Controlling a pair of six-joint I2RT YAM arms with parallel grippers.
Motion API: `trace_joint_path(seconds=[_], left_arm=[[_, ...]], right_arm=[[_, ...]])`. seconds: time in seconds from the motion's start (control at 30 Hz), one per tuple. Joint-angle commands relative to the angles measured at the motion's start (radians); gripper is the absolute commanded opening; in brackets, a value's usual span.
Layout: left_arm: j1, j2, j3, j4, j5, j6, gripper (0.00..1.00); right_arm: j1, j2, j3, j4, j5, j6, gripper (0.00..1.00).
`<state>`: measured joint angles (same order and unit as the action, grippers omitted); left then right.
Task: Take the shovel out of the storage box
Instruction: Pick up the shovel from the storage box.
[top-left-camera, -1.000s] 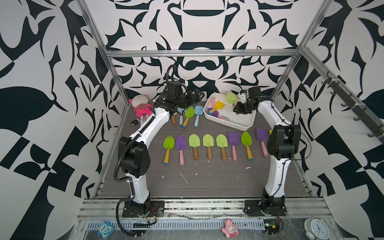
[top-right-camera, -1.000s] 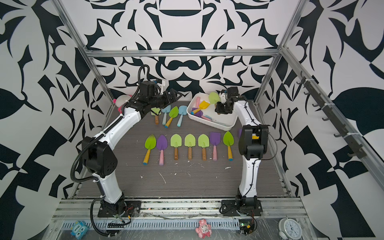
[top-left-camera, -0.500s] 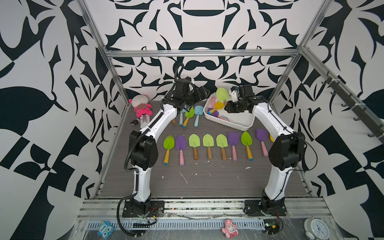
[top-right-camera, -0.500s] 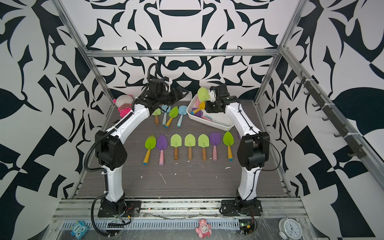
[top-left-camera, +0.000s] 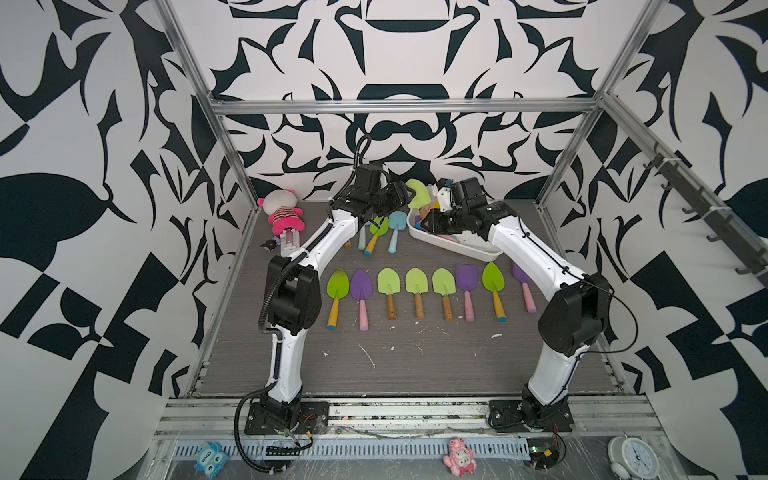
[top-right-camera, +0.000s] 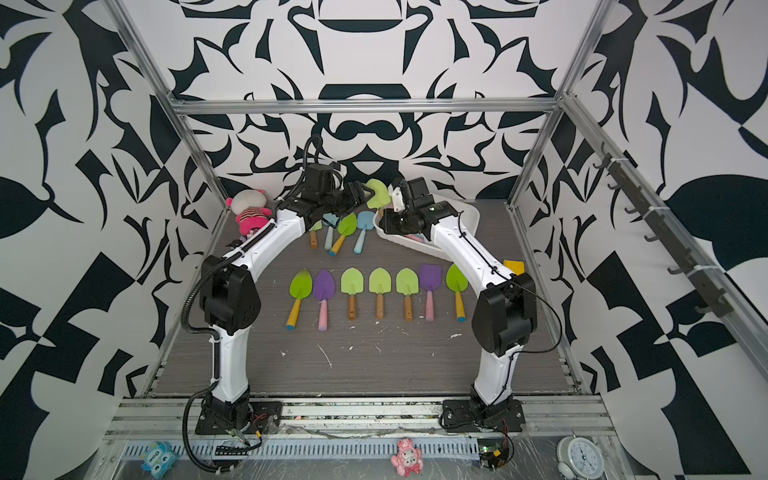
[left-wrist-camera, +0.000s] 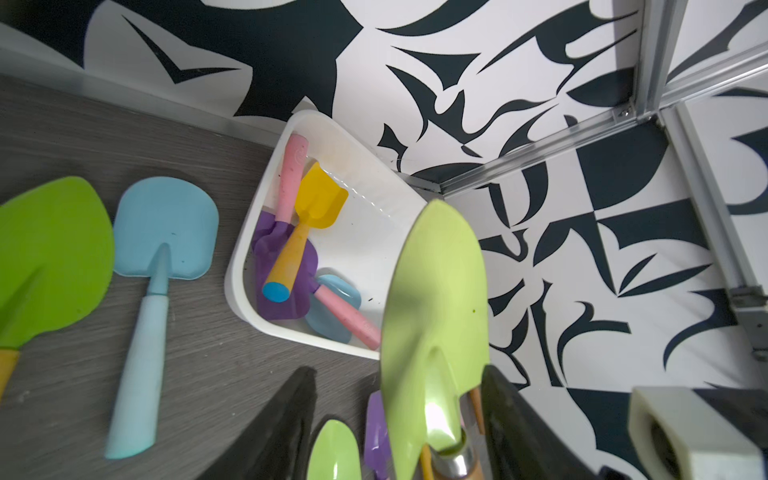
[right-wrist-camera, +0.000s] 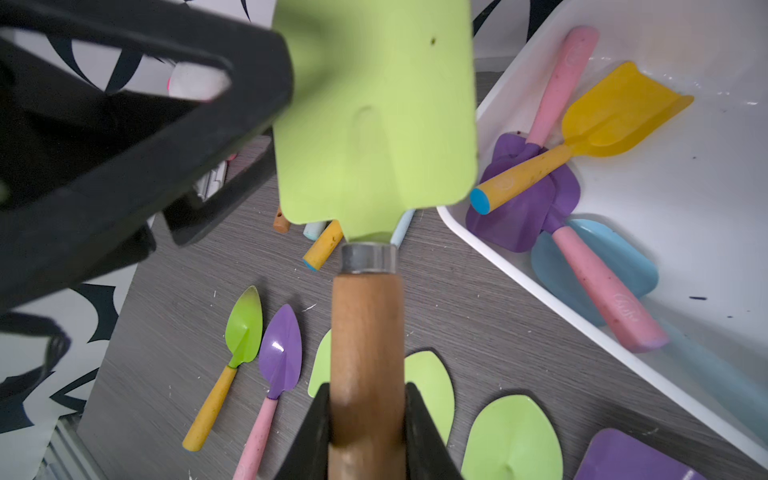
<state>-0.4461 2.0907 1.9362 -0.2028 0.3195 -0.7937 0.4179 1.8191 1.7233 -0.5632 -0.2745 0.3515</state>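
A grey wood-grain table (top-left-camera: 415, 365) carries everything, and both white arms reach to its back, where they meet. At the back right lies the white storage box (top-left-camera: 454, 248) (left-wrist-camera: 239, 266) (right-wrist-camera: 706, 187), set at an angle. Across the middle of the table runs a row of shovels (top-left-camera: 415, 286), green and purple, blades pointing to the back, and a smaller cluster of shovels (top-left-camera: 382, 232) lies behind it, just beside the box. The shovel (top-left-camera: 419, 193) (top-right-camera: 377, 193) (left-wrist-camera: 436, 291) (right-wrist-camera: 374, 124), light green with a wooden handle, hangs in the air clear of the box, at the box end that faces the left arm. The right gripper (right-wrist-camera: 368, 399) pinches its wooden handle from both sides. The left gripper (left-wrist-camera: 399, 374) stands spread at the blade's side edge, with a gap showing on one side. Inside the box lie a yellow shovel (left-wrist-camera: 320, 203) across a purple shovel (left-wrist-camera: 282, 303), and a blue shovel (left-wrist-camera: 332, 307) under a pink handle.
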Motion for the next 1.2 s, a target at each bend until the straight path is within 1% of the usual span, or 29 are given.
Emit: trace_joint_path(seconds=[0.0,0.2,0.3,0.5,0.73,0.8,0.97,1.13,1.17], left_arm=[[0.012,0.011,-0.029,0.059,0.015,0.003,0.54],[0.014,0.023,-0.049,0.075,0.054,0.014,0.38],[0.014,0.023,-0.063,0.087,0.060,0.011,0.34],[0.017,0.025,-0.057,0.085,0.090,0.012,0.18],[0.032,0.006,-0.097,0.124,0.145,0.011,0.03],[0.035,-0.002,-0.119,0.149,0.166,0.015,0.00],[0.045,-0.029,-0.183,0.221,0.214,0.016,0.00],[0.068,-0.060,-0.220,0.241,0.252,0.049,0.00],[0.073,-0.065,-0.229,0.244,0.259,0.056,0.00]], right_arm=[[0.021,-0.064,-0.013,0.065,-0.021,0.043,0.00],[0.033,-0.076,-0.044,0.082,-0.022,0.059,0.00],[0.037,-0.076,-0.051,0.085,-0.024,0.064,0.00],[0.042,-0.078,-0.067,0.102,-0.022,0.073,0.00],[0.042,-0.088,-0.093,0.122,-0.019,0.072,0.00],[0.042,-0.093,-0.106,0.134,-0.024,0.072,0.00],[0.042,-0.096,-0.115,0.152,-0.038,0.070,0.01],[0.042,-0.092,-0.108,0.161,-0.049,0.070,0.26],[0.042,-0.093,-0.105,0.162,-0.051,0.070,0.30]])
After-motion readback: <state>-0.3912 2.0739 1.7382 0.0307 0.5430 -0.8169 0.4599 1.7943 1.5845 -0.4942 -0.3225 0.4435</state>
